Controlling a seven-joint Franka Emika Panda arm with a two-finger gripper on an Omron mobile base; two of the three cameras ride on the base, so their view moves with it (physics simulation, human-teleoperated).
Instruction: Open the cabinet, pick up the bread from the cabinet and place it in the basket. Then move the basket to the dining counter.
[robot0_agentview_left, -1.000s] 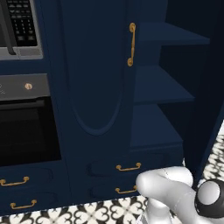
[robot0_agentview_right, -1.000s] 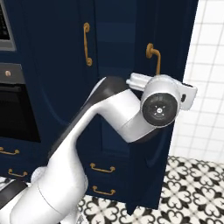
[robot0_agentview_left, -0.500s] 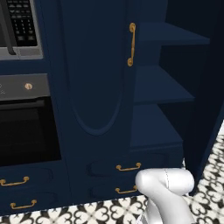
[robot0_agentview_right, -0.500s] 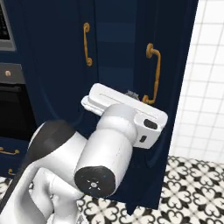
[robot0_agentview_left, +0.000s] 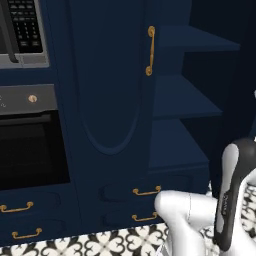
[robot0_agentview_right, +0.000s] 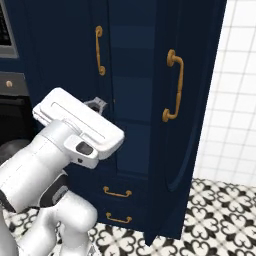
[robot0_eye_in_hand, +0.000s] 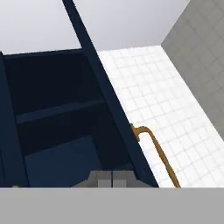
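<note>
Arm bent low at the elbow, forearm angling up and forward, hand flange tilted. Pincer (robot0_eye_in_hand: 112, 177) jaws pressed together, nothing between them as far as I can tell; tips barely visible at the bottom of the hand view.

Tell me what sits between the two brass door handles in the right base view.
Between the left door handle and the open right door's handle lie the cabinet shelves, dark and bare as far as shows.
</note>
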